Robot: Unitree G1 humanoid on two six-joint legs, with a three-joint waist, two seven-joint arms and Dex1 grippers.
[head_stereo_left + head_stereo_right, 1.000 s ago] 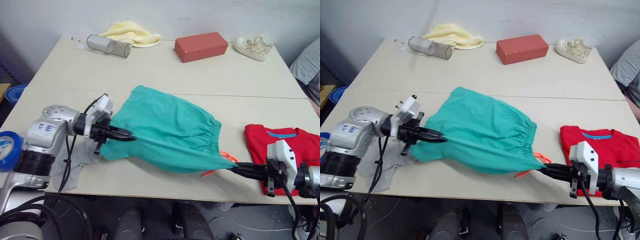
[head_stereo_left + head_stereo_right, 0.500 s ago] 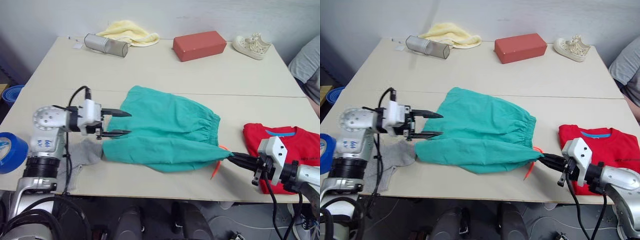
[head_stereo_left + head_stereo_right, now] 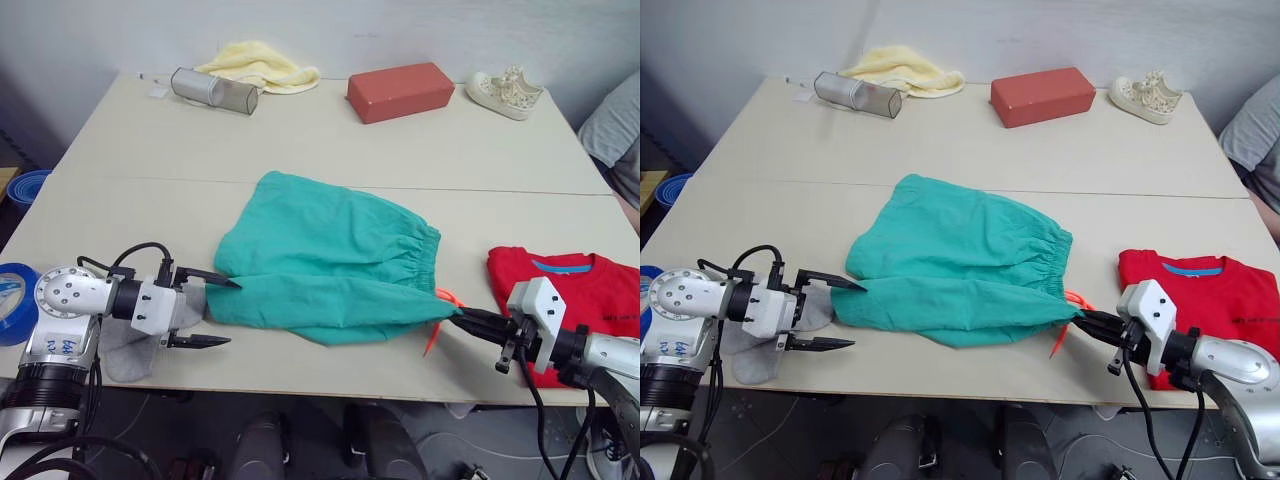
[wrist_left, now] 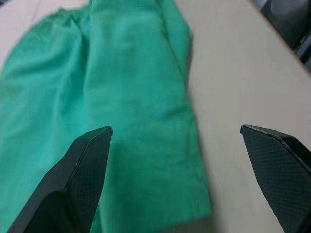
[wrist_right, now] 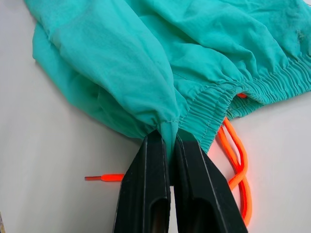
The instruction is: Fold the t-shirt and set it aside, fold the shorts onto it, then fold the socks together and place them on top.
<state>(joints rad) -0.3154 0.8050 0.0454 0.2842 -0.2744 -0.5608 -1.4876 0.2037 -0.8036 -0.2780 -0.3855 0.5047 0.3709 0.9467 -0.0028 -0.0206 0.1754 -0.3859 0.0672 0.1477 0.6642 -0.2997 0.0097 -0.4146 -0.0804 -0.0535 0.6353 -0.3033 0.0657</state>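
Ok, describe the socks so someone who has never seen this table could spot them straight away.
Start at the near left edge of the long pale table. There, beside the teal shorts, the socks lie crumpled under the open left gripper. They are small, light grey knit, the only grey cloth there.

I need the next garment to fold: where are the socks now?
The socks lie at the table's near left edge, under the open left gripper, just left of the shorts.
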